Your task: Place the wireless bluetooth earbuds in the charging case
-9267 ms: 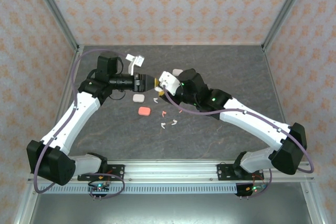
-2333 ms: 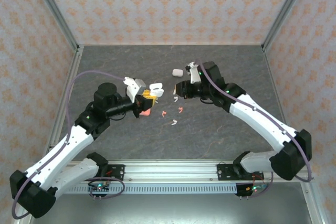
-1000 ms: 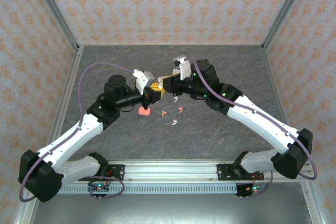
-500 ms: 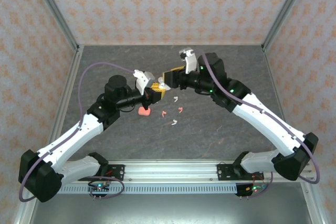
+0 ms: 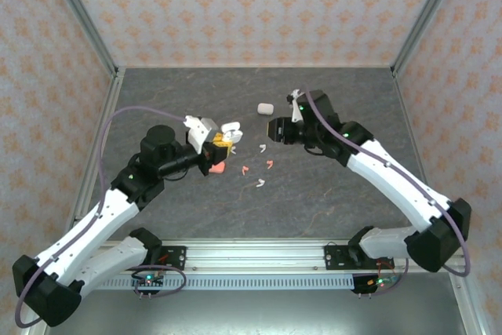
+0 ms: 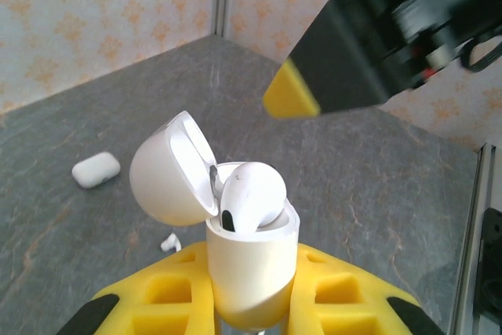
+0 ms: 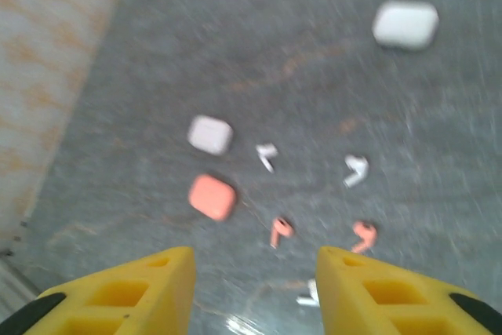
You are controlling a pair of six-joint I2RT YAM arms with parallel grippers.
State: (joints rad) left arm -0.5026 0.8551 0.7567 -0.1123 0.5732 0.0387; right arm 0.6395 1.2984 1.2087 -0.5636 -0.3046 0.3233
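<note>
Grey stone table (image 5: 298,209), patterned walls (image 5: 235,5) standing well back on three sides. My left arm reaches forward and inward, left gripper (image 5: 213,145) pinching an upright open case (image 6: 251,272), its lid tipped back and one white earbud (image 6: 252,194) sitting in its mouth. My right arm bends in from the right, right gripper (image 7: 255,272) spread and empty above the table. Bare room lies far and right. Under it lie five loose earbuds (image 7: 280,230), three white and two salmon, and three closed cases (image 7: 406,24): white, pale, salmon.

No readable text, label, brand, number or sign — nothing legible on any surface in view
</note>
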